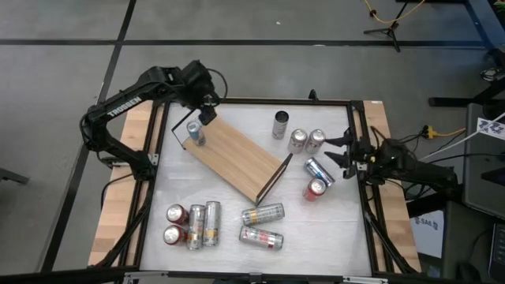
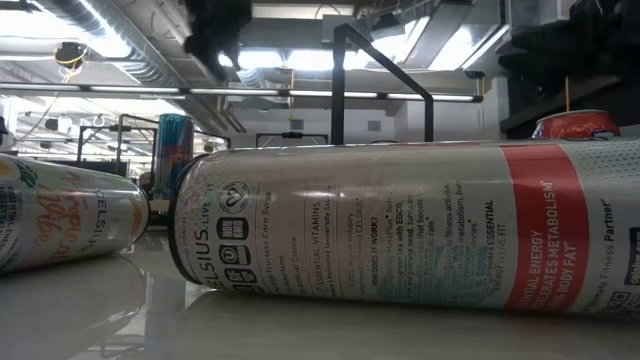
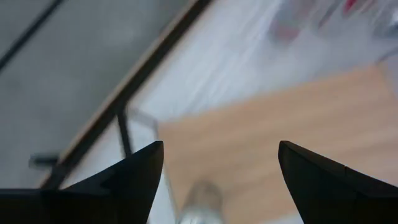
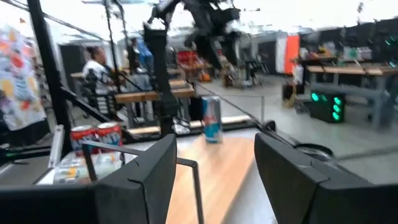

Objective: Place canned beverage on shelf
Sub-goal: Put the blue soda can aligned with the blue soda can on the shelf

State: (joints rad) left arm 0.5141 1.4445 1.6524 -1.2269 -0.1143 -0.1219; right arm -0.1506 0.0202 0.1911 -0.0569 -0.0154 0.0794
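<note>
1. A blue can (image 1: 195, 134) stands upright on the shelf (image 1: 237, 158), at the board's end nearest the tabletop's far-left corner.
2. The left gripper (image 1: 207, 108) hangs just above the blue can, jaws wide and holding nothing.
3. The foreground can (image 2: 400, 225) lies on its side, reading "CELSIUS" and "ESSENTIAL ENERGY".
4. The right gripper (image 1: 345, 153) sits near the tabletop's right edge, jaws apart, seemingly empty.

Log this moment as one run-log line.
left gripper: open, above blue can standing on shelf | right gripper: open, empty, by cans at table's right | shelf: one can
</note>
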